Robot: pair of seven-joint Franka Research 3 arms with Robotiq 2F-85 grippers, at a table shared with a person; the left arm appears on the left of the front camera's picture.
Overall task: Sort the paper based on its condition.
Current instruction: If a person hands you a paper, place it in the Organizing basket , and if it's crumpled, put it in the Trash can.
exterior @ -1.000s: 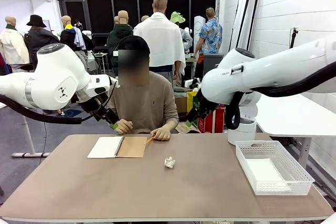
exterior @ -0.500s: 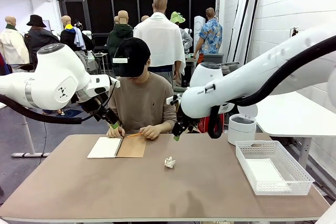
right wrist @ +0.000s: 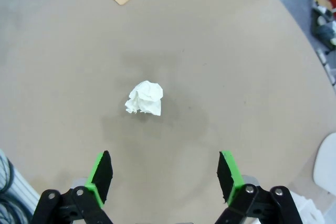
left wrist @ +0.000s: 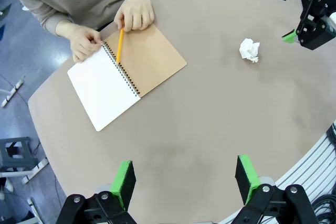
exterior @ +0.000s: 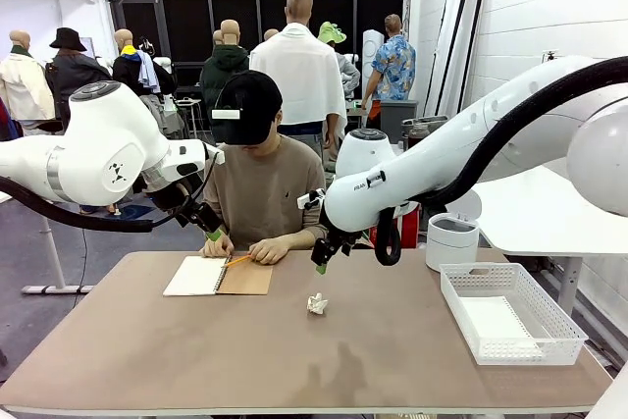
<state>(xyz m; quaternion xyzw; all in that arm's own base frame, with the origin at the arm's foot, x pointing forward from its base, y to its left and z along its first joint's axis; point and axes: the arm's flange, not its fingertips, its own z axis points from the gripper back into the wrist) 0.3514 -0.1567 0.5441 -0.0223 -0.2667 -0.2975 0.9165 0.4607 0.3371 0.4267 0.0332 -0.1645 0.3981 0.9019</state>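
Item: crumpled paper ball [exterior: 317,303], lying alone mid-table, well apart from the open notebook [exterior: 218,275] and the white basket [exterior: 549,344] at the table's right end, where a flat sheet [exterior: 497,323] already lies. Your right gripper [exterior: 320,263] hangs just above and behind the ball, jaws apart, nothing held; in its wrist view the ball sits ahead of the fingers, off-centre. Step in hand, as judged: the approach to pick up the ball. Next you would descend and centre the jaws over it before closing. Your left gripper [left wrist: 184,179] hovers with jaws wide, empty, across the notebook from the person holding a pencil [left wrist: 119,45]. Hard to make out: where crumpled paper belongs.
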